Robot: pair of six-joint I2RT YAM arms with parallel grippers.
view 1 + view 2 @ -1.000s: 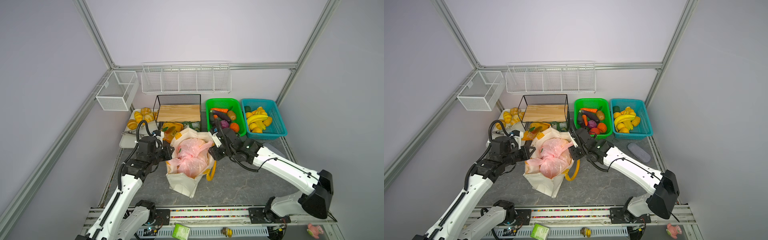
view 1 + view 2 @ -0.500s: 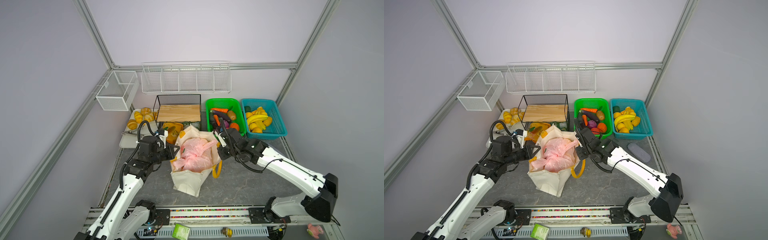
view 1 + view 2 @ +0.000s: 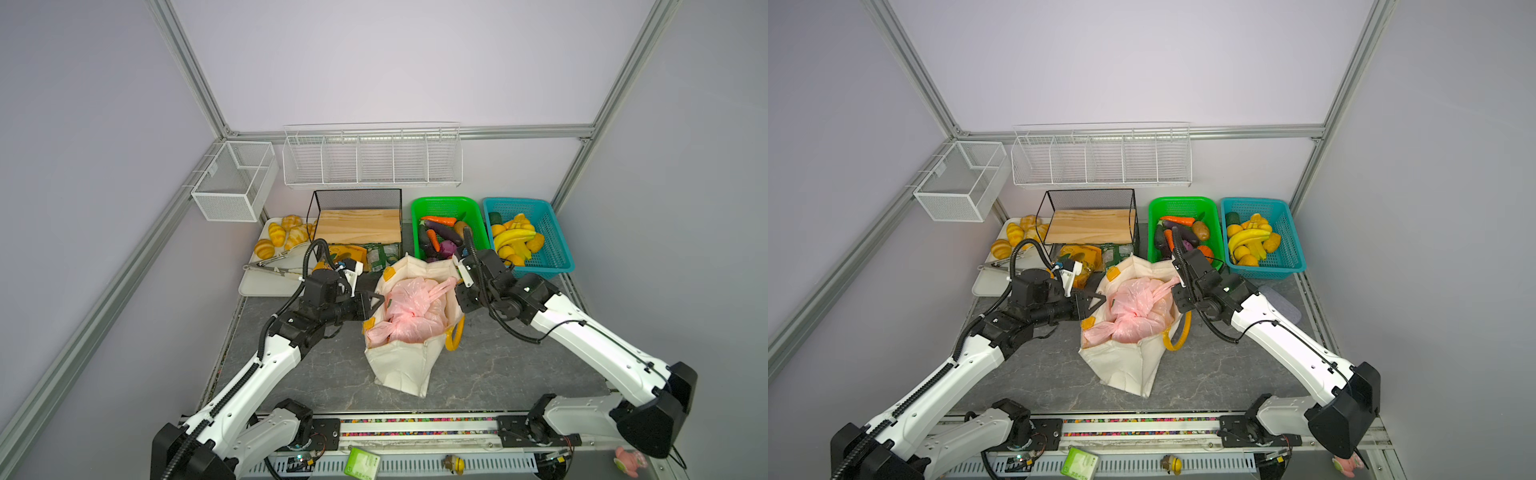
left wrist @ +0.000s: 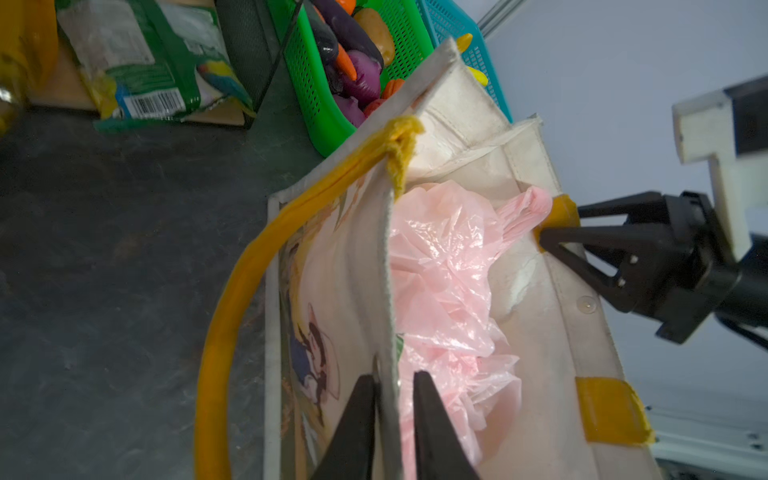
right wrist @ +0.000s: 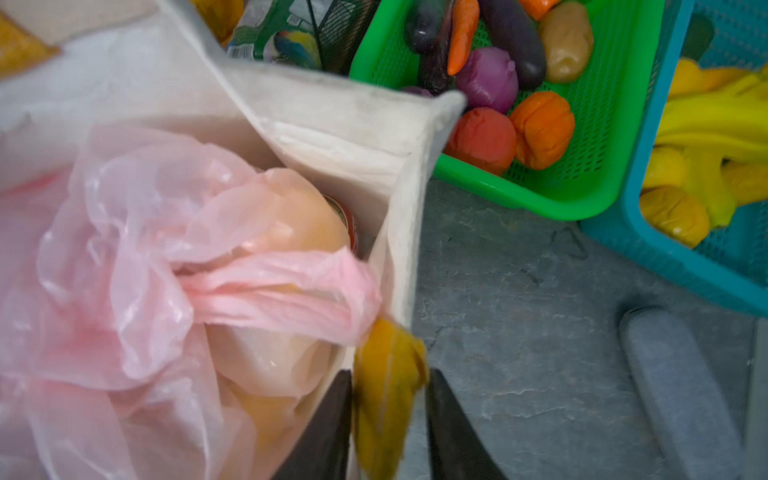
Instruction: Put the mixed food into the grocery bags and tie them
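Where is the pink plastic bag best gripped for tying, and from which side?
By its handle loops, from above, since the cream tote walls it in. One stretches toward the tote's right wall, the other trails to the near-left corner. Both are bunched into narrow strips clear of the pink plastic bag's bulging body, so jaws can probably close across them.

Your left arm (image 3: 266, 365) reaches in from 7 o'clock, with the left gripper (image 3: 376, 300) pointing toward 3 o'clock, jaws slightly parted. Your right arm (image 3: 582, 336) extends from 4 o'clock, with the right gripper (image 5: 388, 376) facing 9 o'clock, jaws likewise parted.
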